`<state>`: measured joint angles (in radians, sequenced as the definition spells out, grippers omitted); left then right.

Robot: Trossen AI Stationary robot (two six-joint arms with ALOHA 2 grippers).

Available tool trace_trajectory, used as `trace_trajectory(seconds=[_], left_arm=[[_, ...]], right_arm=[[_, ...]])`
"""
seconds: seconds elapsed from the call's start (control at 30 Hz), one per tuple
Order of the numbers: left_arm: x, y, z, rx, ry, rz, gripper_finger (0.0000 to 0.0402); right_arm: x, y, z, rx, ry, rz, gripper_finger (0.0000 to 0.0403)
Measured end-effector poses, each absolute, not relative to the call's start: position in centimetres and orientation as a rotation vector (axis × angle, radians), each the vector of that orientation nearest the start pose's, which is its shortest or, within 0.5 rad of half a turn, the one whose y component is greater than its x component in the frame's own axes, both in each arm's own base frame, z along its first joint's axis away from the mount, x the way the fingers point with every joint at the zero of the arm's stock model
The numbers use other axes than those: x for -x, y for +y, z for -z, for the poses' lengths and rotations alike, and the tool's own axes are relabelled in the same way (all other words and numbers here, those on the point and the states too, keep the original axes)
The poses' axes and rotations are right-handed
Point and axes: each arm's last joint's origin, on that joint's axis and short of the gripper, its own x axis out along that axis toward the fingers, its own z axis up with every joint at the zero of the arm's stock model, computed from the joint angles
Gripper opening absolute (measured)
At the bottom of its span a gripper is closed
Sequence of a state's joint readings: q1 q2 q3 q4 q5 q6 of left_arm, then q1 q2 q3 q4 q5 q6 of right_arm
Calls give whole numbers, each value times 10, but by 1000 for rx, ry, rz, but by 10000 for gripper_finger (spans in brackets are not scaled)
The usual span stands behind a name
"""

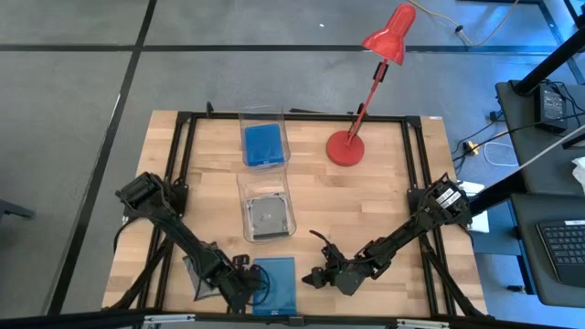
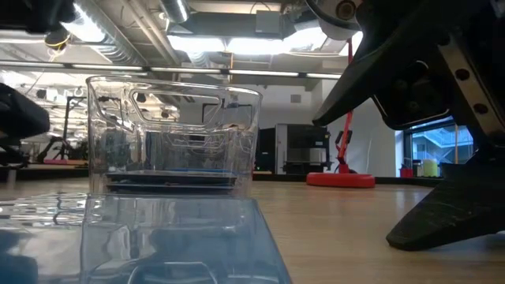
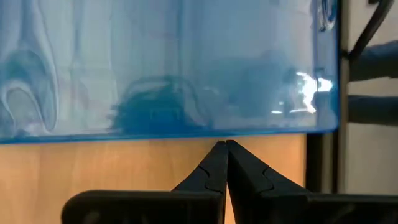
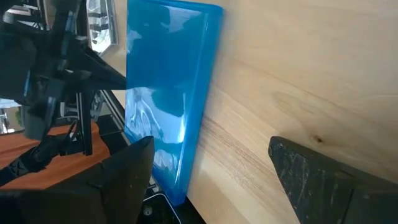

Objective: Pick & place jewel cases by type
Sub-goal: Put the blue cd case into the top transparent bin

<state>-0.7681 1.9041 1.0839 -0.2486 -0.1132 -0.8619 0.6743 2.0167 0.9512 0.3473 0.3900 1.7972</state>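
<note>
A solid blue jewel case lies flat near the table's near edge, between my two grippers. My left gripper is shut, and in the left wrist view its tips stand at the blue case's lower edge. My right gripper is open, a short way to the case's right. The right wrist view shows its fingers spread over bare wood beside the case. Another blue case lies in the far clear bin. A grey case lies in the nearer bin. My left gripper has its shut fingertips against the blue case's left edge, about midway along it. The fingers come steeply down from the table's left, low over the wood. The case lies flat on the table.
The two clear bins stand one behind the other at the table's middle. A red desk lamp stands right of the far bin. A grey flat thing lies partly under my left arm. Bare wood shows between the bins and the right edge.
</note>
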Motion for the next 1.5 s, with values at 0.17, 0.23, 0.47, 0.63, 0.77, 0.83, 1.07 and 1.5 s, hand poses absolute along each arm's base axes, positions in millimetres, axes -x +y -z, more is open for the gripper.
trace_trajectory(seconds=[0.17, 0.23, 0.47, 0.63, 0.77, 0.83, 1.07, 1.5], left_arm=[[-279, -245, -121, 347, 1100, 113, 3], [-284, -243, -121, 375, 1085, 114, 2], [-297, -234, -121, 391, 1015, 82, 3], [-306, -228, -116, 402, 999, 81, 3], [-313, -226, -111, 424, 965, 89, 3], [-316, -225, -109, 429, 950, 92, 3], [-319, -223, -108, 407, 949, 110, 3], [-320, -225, -110, 348, 914, 172, 4]], right_arm=[[-303, 224, -94, -1365, 644, 345, 326], [-303, 223, -94, -1365, 645, 346, 326], [-306, 219, -94, -1328, 673, 338, 326], [-309, 215, -94, -1326, 678, 339, 326], [-309, 214, -94, -1327, 682, 337, 326], [-310, 215, -94, -1312, 676, 319, 326], [-317, 215, -101, -1274, 594, 224, 326], [-316, 218, -102, -1237, 631, 171, 192]])
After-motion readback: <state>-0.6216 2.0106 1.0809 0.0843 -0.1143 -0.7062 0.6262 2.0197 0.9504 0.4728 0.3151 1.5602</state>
